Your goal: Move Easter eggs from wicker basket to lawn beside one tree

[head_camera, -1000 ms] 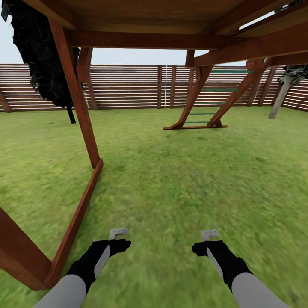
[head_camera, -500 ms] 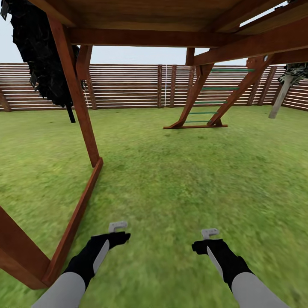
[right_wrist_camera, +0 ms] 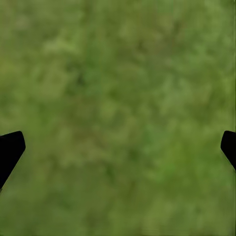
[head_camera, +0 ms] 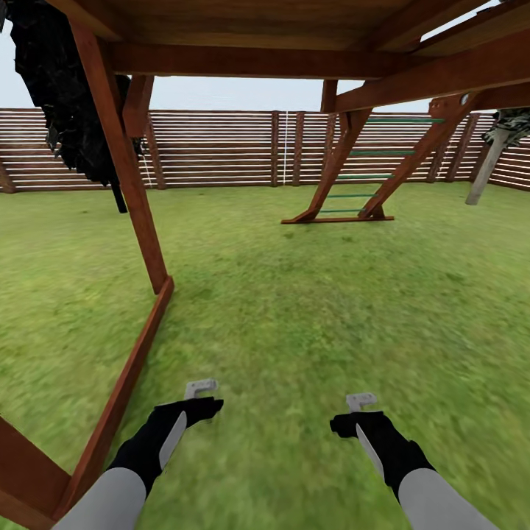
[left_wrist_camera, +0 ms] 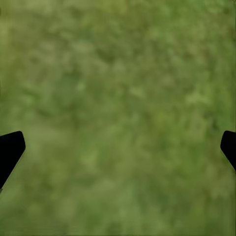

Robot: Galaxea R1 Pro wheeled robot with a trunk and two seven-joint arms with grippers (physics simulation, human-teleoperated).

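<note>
The lawn [head_camera: 309,294] spreads out ahead of me, blurry green grass up to a slatted fence. A tree [head_camera: 487,168] with a pale trunk leans at the far right, by the fence. The Easter eggs and the wicker basket are out of view. My left gripper [head_camera: 200,397] and right gripper [head_camera: 361,412] hang low over the grass in front of me. In the wrist views the left gripper [left_wrist_camera: 118,152] and right gripper [right_wrist_camera: 118,152] stand open, with only grass between the dark fingertips [left_wrist_camera: 10,150].
I stand under a brown wooden play frame: a slanted post [head_camera: 121,162] and a ground beam [head_camera: 121,390] on my left, and a ladder frame [head_camera: 353,177] ahead. A black tree [head_camera: 62,96] hangs at the upper left. The brown fence [head_camera: 221,147] closes the back.
The whole view has crept forward a little, so the post and ground beam have slid toward the lower left. The left gripper sits slightly higher in the picture. Both grippers stay open.
</note>
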